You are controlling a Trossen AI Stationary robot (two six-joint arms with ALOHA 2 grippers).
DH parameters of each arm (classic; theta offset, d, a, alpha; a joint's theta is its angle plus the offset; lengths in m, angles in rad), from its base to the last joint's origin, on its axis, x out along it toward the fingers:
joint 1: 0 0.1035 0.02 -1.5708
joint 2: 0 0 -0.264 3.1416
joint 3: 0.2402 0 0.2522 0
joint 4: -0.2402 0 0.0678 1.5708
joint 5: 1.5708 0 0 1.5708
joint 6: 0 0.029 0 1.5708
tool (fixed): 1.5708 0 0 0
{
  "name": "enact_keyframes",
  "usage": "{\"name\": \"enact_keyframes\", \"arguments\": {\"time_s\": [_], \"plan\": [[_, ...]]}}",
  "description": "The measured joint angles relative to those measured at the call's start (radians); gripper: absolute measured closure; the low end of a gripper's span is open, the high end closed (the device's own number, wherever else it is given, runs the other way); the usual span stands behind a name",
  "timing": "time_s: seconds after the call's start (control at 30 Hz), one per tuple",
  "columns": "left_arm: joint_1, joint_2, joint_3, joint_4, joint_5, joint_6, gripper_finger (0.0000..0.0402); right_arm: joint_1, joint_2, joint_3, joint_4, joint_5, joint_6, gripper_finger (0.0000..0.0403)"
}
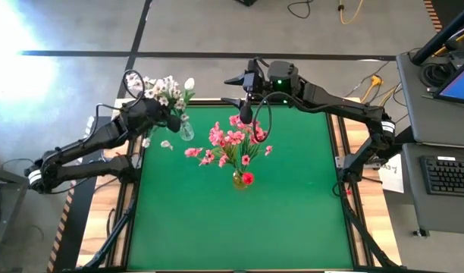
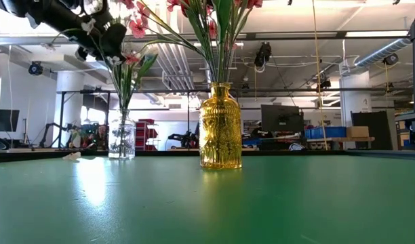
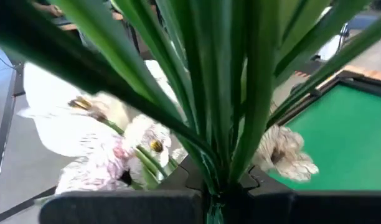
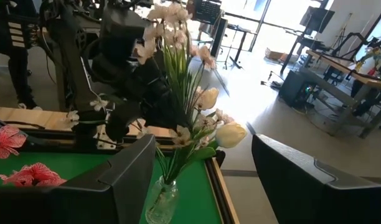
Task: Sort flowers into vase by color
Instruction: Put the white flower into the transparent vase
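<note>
A green mat [image 1: 239, 220] covers the table, with wood edges at both sides. A yellow vase [image 2: 220, 127] stands near the middle of the mat and holds pink flowers [image 1: 230, 139] on long green stems; one red bloom [image 1: 248, 178] hangs right by its mouth in the high view. At about ten o'clock from it, near the far left corner, a clear vase [image 2: 121, 137] holds white flowers [image 1: 165, 89], with white tulips [image 4: 230, 133] among them. One small white petal [image 1: 166, 144] lies on the mat just beside the clear vase. A desk with a keyboard [image 1: 450, 174] stands off to the right, past the table. The left gripper [image 1: 171, 115] reaches in from the left side and sits right on the white bunch, above the clear vase. Its fingers are clenched on the green stems [image 3: 221, 112], which fill its wrist view, so the bunch blocks most of what is behind it. The right gripper [image 1: 247, 97] reaches from the right to the far edge of the mat, at twelve o'clock from the yellow vase, just behind the pink flowers. Its fingers [image 4: 125, 171] are partly open with nothing between them, pointing toward the white bunch.
</note>
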Motion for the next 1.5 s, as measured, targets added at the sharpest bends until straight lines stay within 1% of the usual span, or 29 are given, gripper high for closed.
{"name": "enact_keyframes", "arguments": {"time_s": [0.23,0.57,0.73,0.83,0.97,1.33,1.4,1.5], "plan": [[0.0,0.03,0.002,0.004,0.0,-0.026,0.0401,0.0,0.0,0.0,0.0,0.0,0.0,0.0135],[0.0,0.029,0.002,-0.012,0.001,-0.052,0.0401,0.0,0.0,0.0,0.0,0.0,0.0,0.0144],[0.0,0.023,0.002,-0.016,0.001,-0.052,0.0384,0.0,0.0,0.0,-0.001,0.0,0.0,0.0138],[0.0,0.021,0.002,-0.032,0.001,-0.052,0.0366,0.0,0.0,0.0,-0.001,0.0,0.0,0.0133],[0.0,0.021,0.022,-0.09,0.002,-0.048,0.0331,0.0,0.0,-0.001,-0.001,0.0,0.0,0.0131],[0.0,0.021,0.136,-0.283,0.002,-0.027,0.0192,0.0,0.001,-0.001,-0.001,0.0,0.0,0.0136],[0.0,0.02,0.149,-0.303,0.002,-0.028,0.0176,0.0,0.001,-0.001,-0.001,0.0,0.0,0.0133],[0.0,0.014,0.171,-0.322,0.002,-0.026,0.0162,0.0,0.001,-0.002,-0.001,0.0,0.0,0.0129]]}}
